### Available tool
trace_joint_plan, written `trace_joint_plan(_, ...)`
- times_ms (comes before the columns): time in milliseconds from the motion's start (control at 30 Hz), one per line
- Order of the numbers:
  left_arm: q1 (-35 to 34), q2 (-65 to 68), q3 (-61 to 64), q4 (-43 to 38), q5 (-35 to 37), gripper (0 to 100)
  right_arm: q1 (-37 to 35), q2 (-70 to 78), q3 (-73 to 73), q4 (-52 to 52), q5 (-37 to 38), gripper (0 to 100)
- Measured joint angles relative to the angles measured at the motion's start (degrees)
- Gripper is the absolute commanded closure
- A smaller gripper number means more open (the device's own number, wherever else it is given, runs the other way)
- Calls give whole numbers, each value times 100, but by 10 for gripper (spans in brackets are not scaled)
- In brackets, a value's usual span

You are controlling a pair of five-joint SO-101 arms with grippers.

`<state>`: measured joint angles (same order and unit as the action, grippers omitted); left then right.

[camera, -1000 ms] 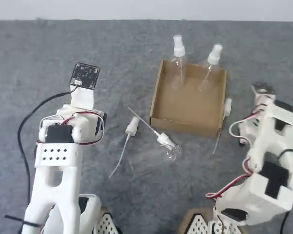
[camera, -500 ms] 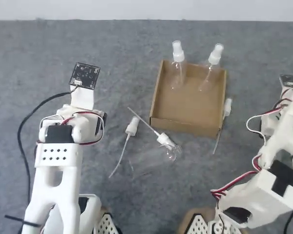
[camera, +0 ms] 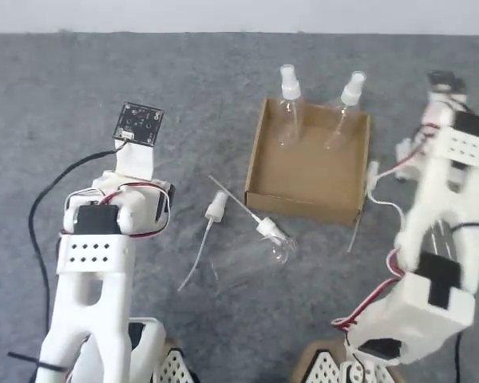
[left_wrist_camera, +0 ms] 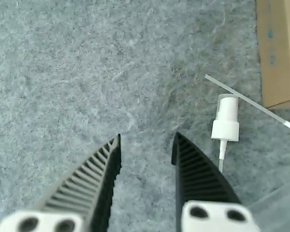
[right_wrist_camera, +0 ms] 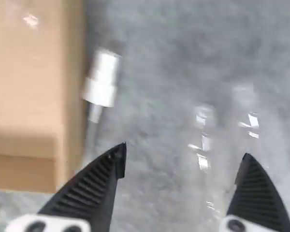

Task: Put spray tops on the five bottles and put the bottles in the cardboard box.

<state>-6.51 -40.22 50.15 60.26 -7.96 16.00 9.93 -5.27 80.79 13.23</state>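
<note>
Right end effector [right_wrist_camera: 183, 152] now beside box [right_wrist_camera: 34, 72]

On the table [camera: 56, 72], right of middle: the cardboard box [camera: 303, 179]. Inside it, against the 12 o'clock wall, side by side: the 11 o'clock bottle [camera: 290, 116] and the 1 o'clock bottle [camera: 341, 120], both leaning out over the far rim.

Outside, at the box's 8 o'clock, apart from it: a loose spray top [camera: 216, 207]. Well off toward that top's 9 o'clock: the left gripper [left_wrist_camera: 146, 137].

At the box's 6 o'clock, near its front wall: a second spray top [camera: 271, 231], loose, beside the lying bottle [camera: 281, 253].

Just beside the box's 3 o'clock wall: a third spray top [camera: 373, 174]. At 3 o'clock of that: the right gripper [right_wrist_camera: 183, 151].
</note>
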Motion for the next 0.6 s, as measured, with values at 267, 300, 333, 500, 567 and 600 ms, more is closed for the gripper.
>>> trace_joint_plan(267,0,0,0,0,0,841,-774,791,-70,-343,-633,685)
trace_joint_plan(300,0,0,0,0,0,841,-774,862,-70,-378,-642,685)
trace_joint_plan(333,0,0,0,0,0,841,-747,914,-70,-431,-677,685)
trace_joint_plan(500,0,0,0,0,0,841,-738,1020,-70,-730,-985,685)
trace_joint_plan(567,0,0,0,0,0,841,-738,1029,-70,-844,-1081,685)
trace_joint_plan(600,0,0,0,0,0,841,-738,1029,-70,-888,-1099,685)
